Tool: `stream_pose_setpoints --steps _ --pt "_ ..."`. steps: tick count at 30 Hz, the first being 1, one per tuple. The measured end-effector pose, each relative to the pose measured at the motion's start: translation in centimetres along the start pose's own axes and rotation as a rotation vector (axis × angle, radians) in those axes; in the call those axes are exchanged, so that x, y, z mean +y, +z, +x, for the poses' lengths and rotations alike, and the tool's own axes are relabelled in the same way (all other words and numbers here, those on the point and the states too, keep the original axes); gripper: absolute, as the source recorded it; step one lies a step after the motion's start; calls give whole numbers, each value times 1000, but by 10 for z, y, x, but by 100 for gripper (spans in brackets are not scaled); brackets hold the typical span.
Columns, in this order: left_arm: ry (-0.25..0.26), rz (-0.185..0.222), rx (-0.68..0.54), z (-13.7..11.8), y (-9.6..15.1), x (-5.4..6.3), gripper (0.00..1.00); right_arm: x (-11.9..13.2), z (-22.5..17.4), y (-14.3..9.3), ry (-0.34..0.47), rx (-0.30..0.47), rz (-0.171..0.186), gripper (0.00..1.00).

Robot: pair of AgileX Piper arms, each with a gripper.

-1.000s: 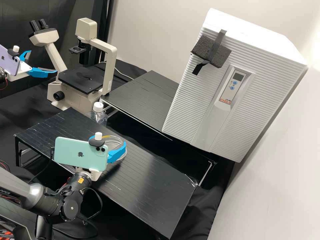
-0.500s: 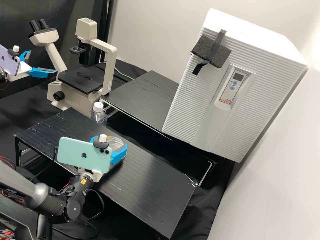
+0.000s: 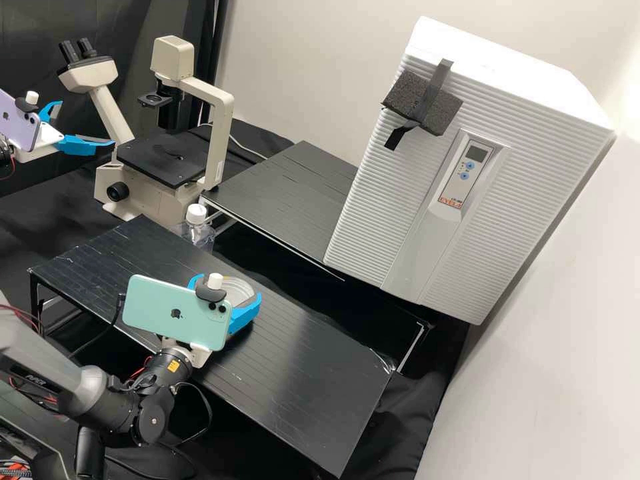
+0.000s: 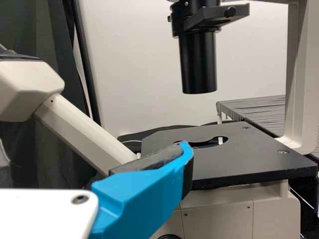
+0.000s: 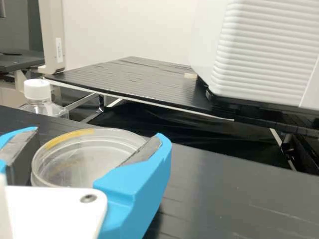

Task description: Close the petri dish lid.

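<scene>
White and ridged, the big cabinet [image 3: 373, 207] sits beyond the black tabletop [image 3: 300, 373], perhaps leaving working room in front. By the microscope [image 3: 167, 158], the left gripper [image 3: 86, 122] has its fingers spread, presumably out of the way. Over the tabletop, the right gripper [image 5: 98, 133] clasps the petri dish [image 5: 84, 162] between its fingers, likely aligning its rim; whether it is fully closed, I cannot tell.

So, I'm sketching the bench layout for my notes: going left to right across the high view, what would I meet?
Purple phone → microscope eyepieces → clear bottle with a white cap → petri dish → ridged white cabinet.
</scene>
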Motion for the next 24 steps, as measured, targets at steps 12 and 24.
stream_pose_setpoints --steps 12,24 --pt "0 0 0 0 0 0 100 0 0 0 0 1 -14 100" --pt "0 0 0 0 0 0 100 6 -6 -6 61 -8 -48 100"
